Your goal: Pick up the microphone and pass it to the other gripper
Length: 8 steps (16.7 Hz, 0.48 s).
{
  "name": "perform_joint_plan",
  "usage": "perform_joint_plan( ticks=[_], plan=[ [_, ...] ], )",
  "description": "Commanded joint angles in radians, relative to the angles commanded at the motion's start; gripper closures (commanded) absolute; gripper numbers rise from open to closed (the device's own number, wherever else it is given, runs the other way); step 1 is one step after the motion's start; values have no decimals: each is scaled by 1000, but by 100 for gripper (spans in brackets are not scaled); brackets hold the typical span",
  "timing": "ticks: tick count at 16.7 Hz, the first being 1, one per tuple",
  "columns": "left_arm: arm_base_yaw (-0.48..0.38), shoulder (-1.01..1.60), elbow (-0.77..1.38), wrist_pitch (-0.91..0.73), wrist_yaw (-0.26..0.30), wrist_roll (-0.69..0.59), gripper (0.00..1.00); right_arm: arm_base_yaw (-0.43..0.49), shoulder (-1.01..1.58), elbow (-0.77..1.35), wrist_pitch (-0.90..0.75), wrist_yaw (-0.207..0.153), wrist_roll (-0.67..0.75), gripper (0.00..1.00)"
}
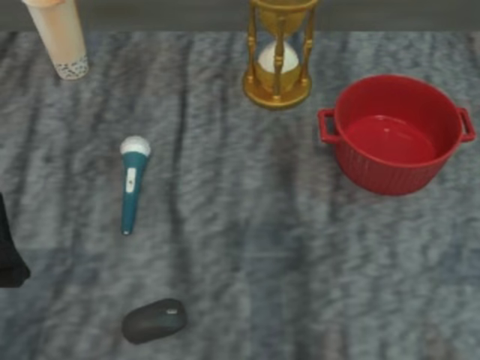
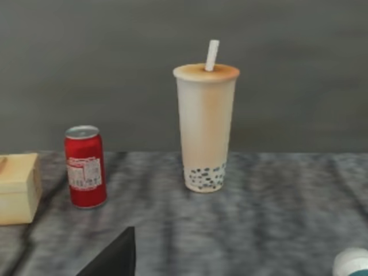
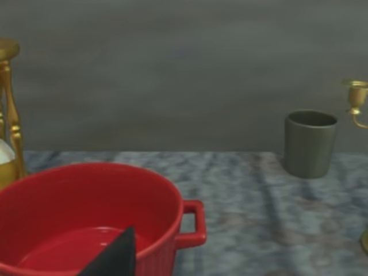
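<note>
The slim microphone with the teal tapered handle and round white-grey head (image 1: 133, 184) lies flat on the grey marbled desk (image 1: 247, 247), at about nine o'clock from the desk's middle, in the top view's left half. Its head points toward twelve o'clock and the narrow end of the handle toward six, with the small white switch strip facing up. Nothing touches it. In the left wrist view only a sliver of its head (image 2: 352, 263) shows at the frame's edge.

The dark grey oval computer mouse (image 1: 154, 320) sits at about six o'clock from the microphone, well apart from it, near the desk's front edge. The tall cream-coloured bubble tea cup with dark pearls at its base and a white straw (image 2: 205, 127) stands at about eleven o'clock from the microphone, at the far edge. A red drinks can (image 2: 85, 166) and a pale wooden block (image 2: 17, 187) show beside the cup in the left wrist view only. The gold hourglass (image 1: 278, 54) stands at twelve o'clock from the desk's middle, and the red ribbed pot with two loop handles (image 1: 395, 135) stands just beside it at about two o'clock.

The left hand (image 1: 10, 255) shows as a black shape at the top view's left edge, at about eight o'clock from the microphone and apart from it; whether its fingers are apart or together I cannot tell. Of the right hand (image 3: 112, 256) only one black finger tip shows, in its own wrist view, over the red pot; its state I cannot tell. A dark grey cup (image 3: 310, 144) and part of a gold candlestick (image 3: 359, 103) stand beyond the pot.
</note>
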Motion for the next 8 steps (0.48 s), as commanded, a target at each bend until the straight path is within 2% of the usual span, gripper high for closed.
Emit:
perform_joint_plan(
  ticks=[4, 8],
  plan=[
    [-10, 31, 29, -21, 3, -6, 0, 0, 0, 0, 0, 0, 0, 0],
    [-54, 220, 187, -135, 7, -38, 0, 0, 0, 0, 0, 0, 0, 0]
  ],
)
